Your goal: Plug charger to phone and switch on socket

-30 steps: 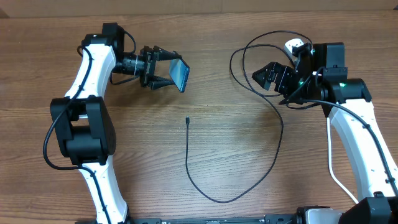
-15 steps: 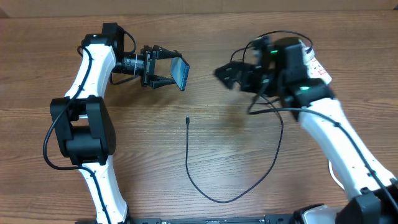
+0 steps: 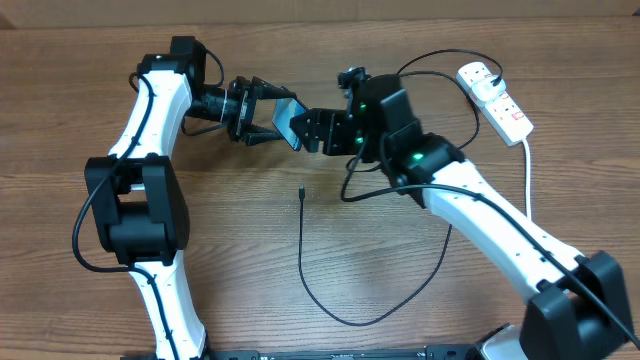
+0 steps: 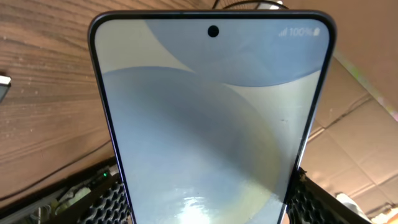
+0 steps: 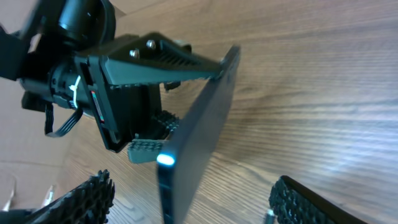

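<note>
Left gripper (image 3: 274,120) is pinching the phone (image 3: 288,122) by its edges and holds it off the table (image 3: 230,240), at about 11 o'clock from table centre in the overhead view. In the left wrist view the phone (image 4: 211,124) fills the shot, with a light blue screen, the camera hole at 12 o'clock and "100%" at top right. Right gripper (image 3: 312,130) sits at the phone's 3 o'clock side with its jaws spread. In the right wrist view its ribbed pads (image 5: 297,198) stand either side of the phone's dark edge (image 5: 199,130) without touching it (a small light glows low on that edge). The left gripper's fingers (image 5: 161,59) clamp the phone from behind there. The charger (image 3: 345,320) lies loose on the wood, with its connector tip at dead centre, well apart from the phone at its 6 o'clock. The cable loops down toward 6 o'clock, then runs up to the socket (image 3: 497,95) at 2 o'clock. A thick white cord (image 3: 528,170) trails from the socket toward 4 o'clock.
</note>
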You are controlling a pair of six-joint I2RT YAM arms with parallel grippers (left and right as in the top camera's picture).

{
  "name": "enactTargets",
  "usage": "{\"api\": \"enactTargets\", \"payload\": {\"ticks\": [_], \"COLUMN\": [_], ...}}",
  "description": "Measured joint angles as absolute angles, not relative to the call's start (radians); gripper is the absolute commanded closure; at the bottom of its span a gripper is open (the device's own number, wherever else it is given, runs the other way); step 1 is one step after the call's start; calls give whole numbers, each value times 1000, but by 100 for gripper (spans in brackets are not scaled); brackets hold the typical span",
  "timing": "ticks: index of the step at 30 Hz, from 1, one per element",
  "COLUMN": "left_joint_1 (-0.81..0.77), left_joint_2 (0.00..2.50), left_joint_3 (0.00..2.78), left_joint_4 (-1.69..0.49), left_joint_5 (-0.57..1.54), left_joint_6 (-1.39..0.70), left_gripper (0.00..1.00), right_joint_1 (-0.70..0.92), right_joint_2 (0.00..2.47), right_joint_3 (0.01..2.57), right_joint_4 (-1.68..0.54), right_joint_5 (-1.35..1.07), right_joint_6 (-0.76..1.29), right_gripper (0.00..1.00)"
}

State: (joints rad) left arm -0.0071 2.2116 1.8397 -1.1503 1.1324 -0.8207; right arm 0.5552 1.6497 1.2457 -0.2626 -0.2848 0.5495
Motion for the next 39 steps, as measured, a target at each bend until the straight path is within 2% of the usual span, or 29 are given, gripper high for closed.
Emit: {"api": "enactTargets", "payload": {"ticks": [4,14,20,31,34,36,37,39], "left_joint_1": [-18,-53,-53,-52,-53,-53,-53,-53], "left_joint_2": [2212,2213,2213,2213,2213,2213,2213,2213], "left_joint_3": [1840,1840,1840,1841,1841,1841,1841,1841], "left_joint_4": [-1145,-1137,-1137,-1131,-1114,-1100,-1094,-1081], "left_joint_5": [1108,1065,1060,1062,1065,1074,1076,1080], "left_joint_6": [-842,-866,-868,-878,-877,-871,-857,-830], "left_gripper": [96,96,96,94,80,65,54,41], "right_joint_1": [587,602,602,597,593,586,582,564], "right_joint_2": [1686,1808,1808,1808,1808,1808,1808,1808], "right_joint_3": [1246,1246,1245,1244,1244,1244,1244,1245], "right_joint_4": [-235,-123,-126,-134,-133,-128,-123,-125], "right_joint_5": [-241,-185,-164,-142,-134,-134,-129,-136], "right_joint_6": [603,715,725,719,718,722,727,732], "right_gripper": [27,59,95,96,96,96,96,96]}}
